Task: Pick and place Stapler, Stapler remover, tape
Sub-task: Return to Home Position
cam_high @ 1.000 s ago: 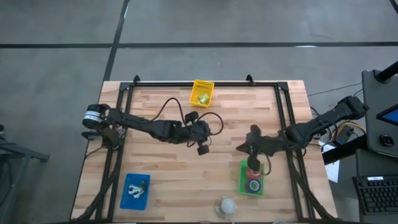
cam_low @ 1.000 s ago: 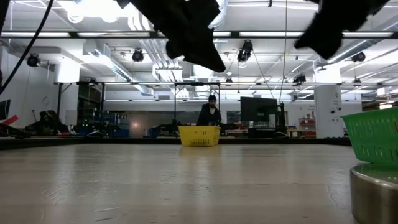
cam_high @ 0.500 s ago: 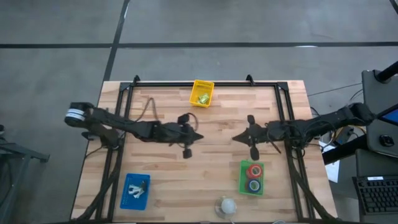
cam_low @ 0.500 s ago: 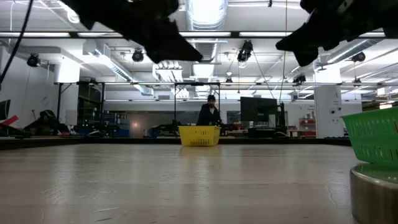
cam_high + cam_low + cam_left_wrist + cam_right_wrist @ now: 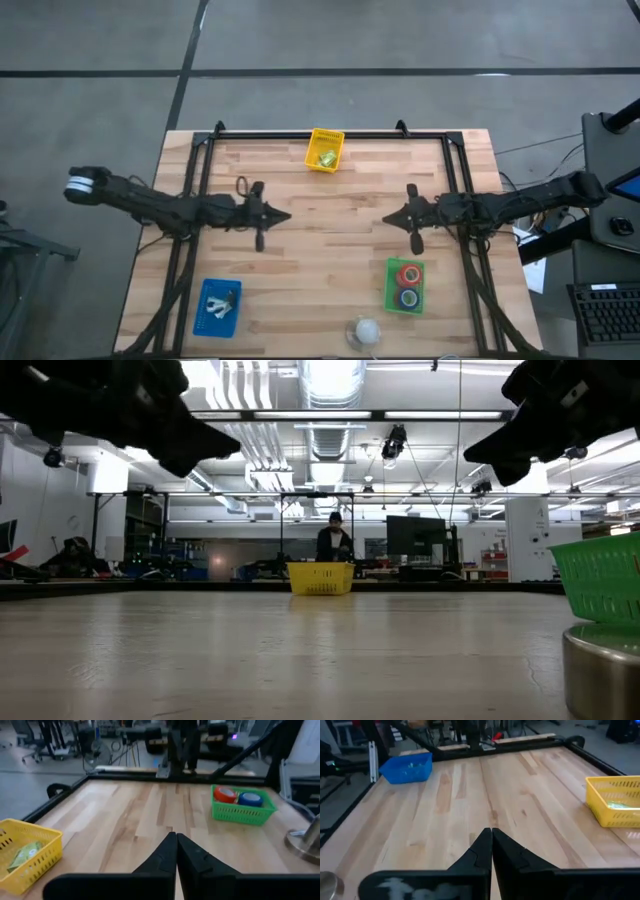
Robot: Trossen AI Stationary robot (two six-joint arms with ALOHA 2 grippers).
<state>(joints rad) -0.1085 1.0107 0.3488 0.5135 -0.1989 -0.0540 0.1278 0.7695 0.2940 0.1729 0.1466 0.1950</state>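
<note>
Over the worktop's left half: the left gripper hangs above bare wood, its two dark tapered fingers pressed together tip to tip into one wedge, with nothing held
Over the worktop's right half: the right gripper hangs above bare wood near the green bin but not over it, its fingers likewise drawn fully together on nothing
Worktop: pale wooden planks with visible grain, bounded by a black rail frame
Tape: a red tape roll and a blue tape roll, both small rings, lie side by side inside the green bin
Green bin: a small rectangular plastic basket with lattice walls, at the near right of the worktop
Yellow bin: the same lattice make, at the middle of the far edge, with a small greenish box inside
Blue bin: at the near left, holding pale small pieces too small to tell apart
White ball: smooth and round, on a round metal base at the near edge, just beside the green bin
Person: stands in the room beyond the yellow bin, seen in the low view
</note>
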